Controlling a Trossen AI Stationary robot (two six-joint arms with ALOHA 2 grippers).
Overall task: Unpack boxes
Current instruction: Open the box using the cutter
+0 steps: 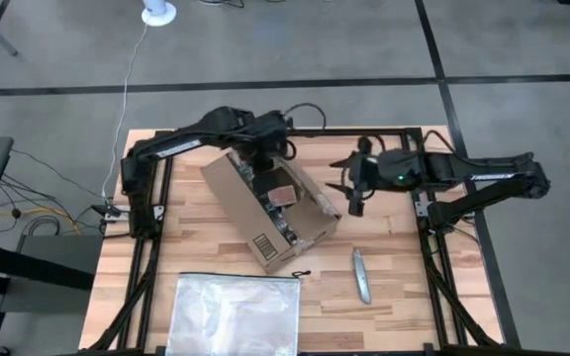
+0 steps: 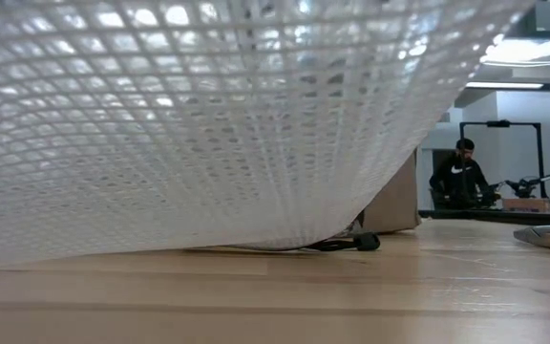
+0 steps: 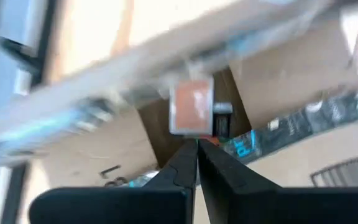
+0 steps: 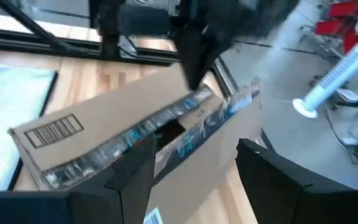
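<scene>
**Left pincer poised empty over the slit top of the shipping box**

Nearest the bench's front edge, the clear zip bag (image 1: 236, 313) lies flat; in the low view its mesh fills most of the picture and hides nearly all of the work. Just beyond it and to the right lies a grey utility knife (image 1: 362, 275), apart from everything else.

At mid-bench stands the brown cardboard box (image 1: 265, 213), set at a diagonal, its barcode label (image 1: 265, 243) toward the front. The printed tape strip (image 4: 185, 106) along its top seam is parted, leaving a dark gap between the flaps.

The left pincer (image 3: 197, 144) is poised over this gap with its fingers closed on nothing; a small reddish-brown packet (image 3: 191, 109) lies in the box beyond their tips.

The right pincer (image 1: 349, 188) hovers just beside the box's right end, its fingers spread wide and holding nothing.

Judged step: opening of the flaps, with the box already cut open. The next move calls for spreading the flaps wider; the open right pincer is well placed to steady the box.

In the room behind, a person in dark clothes stands far off.
</scene>
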